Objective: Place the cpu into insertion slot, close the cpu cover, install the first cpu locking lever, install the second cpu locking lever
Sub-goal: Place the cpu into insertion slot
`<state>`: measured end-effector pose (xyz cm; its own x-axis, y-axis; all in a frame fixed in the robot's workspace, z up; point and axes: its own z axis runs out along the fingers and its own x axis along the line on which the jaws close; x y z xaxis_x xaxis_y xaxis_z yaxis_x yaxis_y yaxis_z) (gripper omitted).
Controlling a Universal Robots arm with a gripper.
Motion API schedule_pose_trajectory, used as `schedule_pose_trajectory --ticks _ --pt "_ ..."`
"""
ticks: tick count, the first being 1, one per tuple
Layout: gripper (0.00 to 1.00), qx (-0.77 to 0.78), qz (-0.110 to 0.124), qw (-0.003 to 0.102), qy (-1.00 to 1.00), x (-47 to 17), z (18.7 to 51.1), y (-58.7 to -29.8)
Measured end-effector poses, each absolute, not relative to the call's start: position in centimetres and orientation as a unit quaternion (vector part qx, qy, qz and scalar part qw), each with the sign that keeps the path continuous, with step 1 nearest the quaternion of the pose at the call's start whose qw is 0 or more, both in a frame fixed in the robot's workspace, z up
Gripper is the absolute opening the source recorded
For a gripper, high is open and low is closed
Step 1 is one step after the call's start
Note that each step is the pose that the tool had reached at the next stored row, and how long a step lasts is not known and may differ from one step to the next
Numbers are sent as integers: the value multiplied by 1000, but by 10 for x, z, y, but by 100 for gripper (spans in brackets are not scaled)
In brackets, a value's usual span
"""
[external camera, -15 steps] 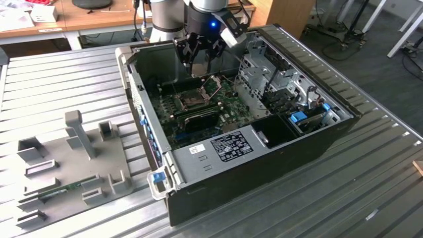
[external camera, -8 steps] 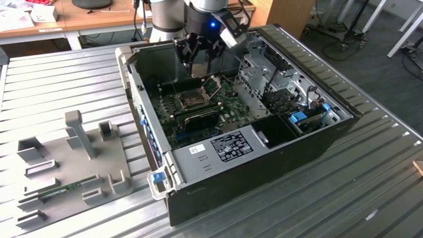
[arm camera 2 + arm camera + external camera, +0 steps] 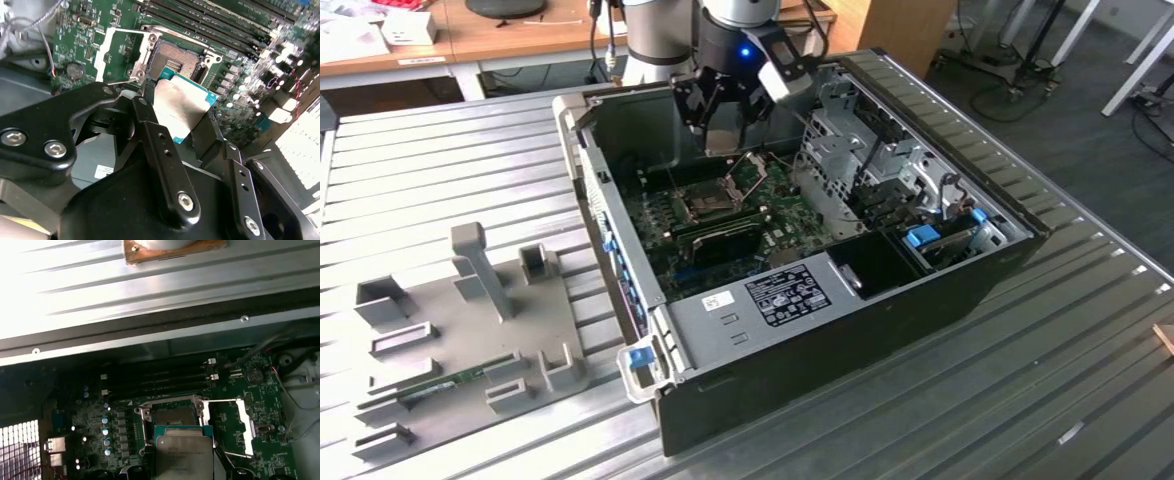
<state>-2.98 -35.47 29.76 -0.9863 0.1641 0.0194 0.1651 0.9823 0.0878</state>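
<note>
Near insertion slot [image 3: 176, 61]; gripper [image 3: 174, 114] clamped on cpu [image 3: 186, 104]; cpu cover [image 3: 101, 57] open

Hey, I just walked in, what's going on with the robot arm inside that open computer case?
The robot arm reaches down into the open computer case with its jaws closed on the cpu. The chip hangs over the green motherboard, right by the insertion slot, and is not yet seated in it. The cpu cover is swung open, so the socket lies bare.
</note>
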Motion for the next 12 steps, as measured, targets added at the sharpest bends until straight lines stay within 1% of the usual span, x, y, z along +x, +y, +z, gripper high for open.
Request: schedule_pose_trajectory --ticks 12 --pt "54 -104 -45 5 -994 -30 297 -355"
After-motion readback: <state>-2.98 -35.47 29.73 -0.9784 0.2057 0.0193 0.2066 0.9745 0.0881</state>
